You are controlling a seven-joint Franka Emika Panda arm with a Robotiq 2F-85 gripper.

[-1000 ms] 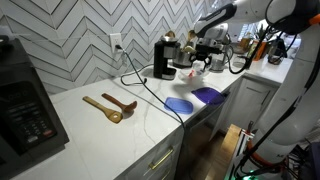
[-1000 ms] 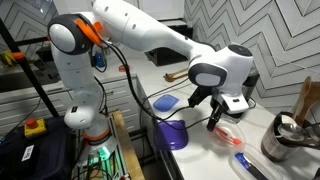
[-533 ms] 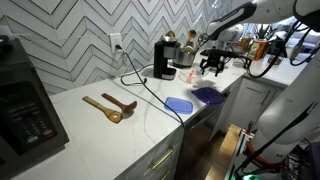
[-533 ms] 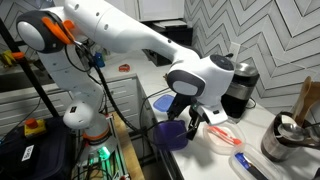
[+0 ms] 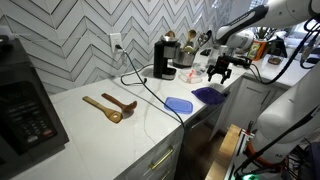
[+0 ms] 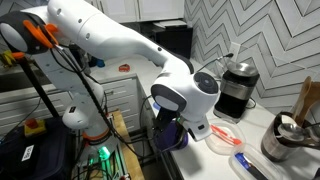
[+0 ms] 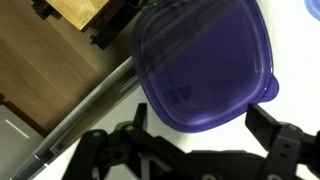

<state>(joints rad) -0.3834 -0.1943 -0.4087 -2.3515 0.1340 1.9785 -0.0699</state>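
The black two-finger gripper (image 5: 220,72), jaws spread wide and holding nothing, hangs just above the translucent purple plastic lid (image 7: 200,60), which sits at the near edge of the white countertop (image 5: 90,130), just right of a flat blue lid (image 5: 179,104) and near a black coffee maker (image 5: 163,58).

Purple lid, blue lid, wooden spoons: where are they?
Purple lid (image 7: 200,60): wrist view, on its middle.
Blue lid (image 5: 179,104): an exterior view, its centre.
Wooden spoons (image 5: 114,116): an exterior view, pale spoon's bowl.
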